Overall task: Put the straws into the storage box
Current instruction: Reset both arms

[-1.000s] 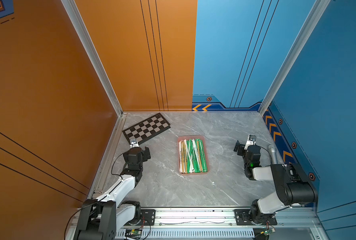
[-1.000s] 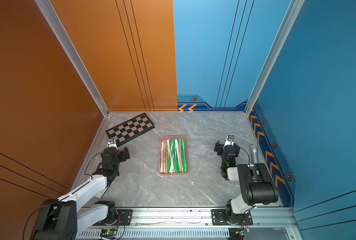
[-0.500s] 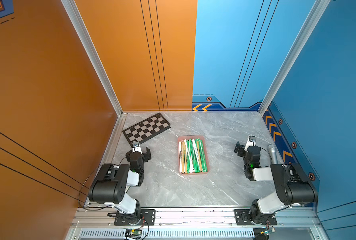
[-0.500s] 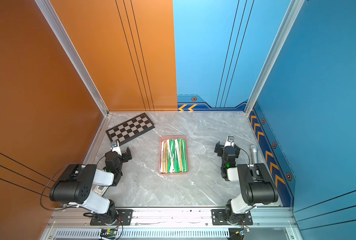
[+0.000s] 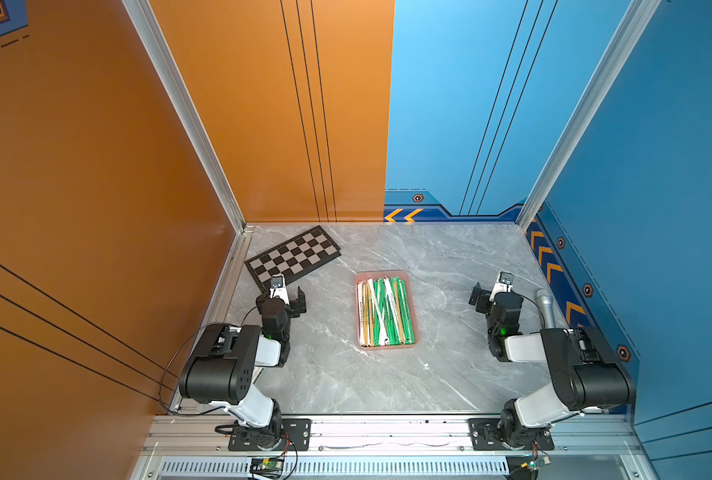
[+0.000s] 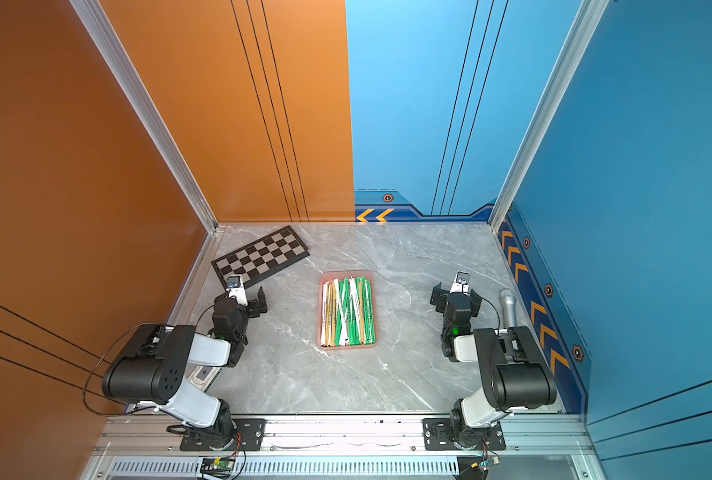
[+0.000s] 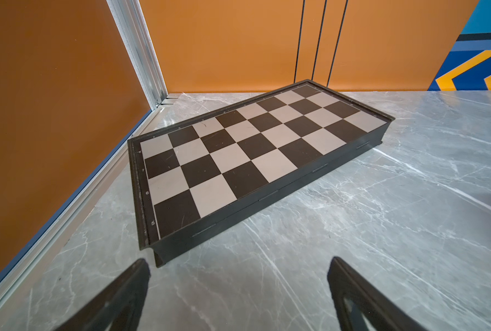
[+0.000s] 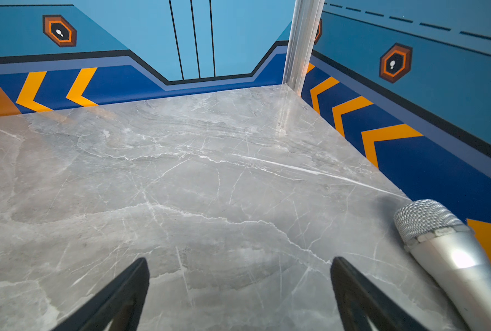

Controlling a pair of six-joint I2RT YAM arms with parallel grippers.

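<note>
The straws (image 5: 383, 311) (image 6: 348, 311), green, white and tan, lie in a crossed pile inside the pink storage box (image 5: 383, 273) (image 6: 346, 273) at the middle of the marble table in both top views. No straw shows outside the box. My left gripper (image 5: 282, 294) (image 6: 241, 297) rests low at the table's left, well apart from the box. It is open, with only bare marble between its fingertips in the left wrist view (image 7: 238, 260). My right gripper (image 5: 496, 293) (image 6: 457, 293) sits at the right, also open and empty (image 8: 240, 259).
A black-and-grey chequered board (image 5: 292, 255) (image 6: 260, 255) (image 7: 250, 152) lies in the far left corner, just ahead of the left gripper. A silver microphone (image 5: 545, 307) (image 6: 508, 307) (image 8: 439, 243) lies along the right wall beside the right gripper. Walls enclose three sides.
The left arm has folded back over its base, its elbow now raised near the front rail, while its gripper stayed almost in place. The right arm has not moved.
</note>
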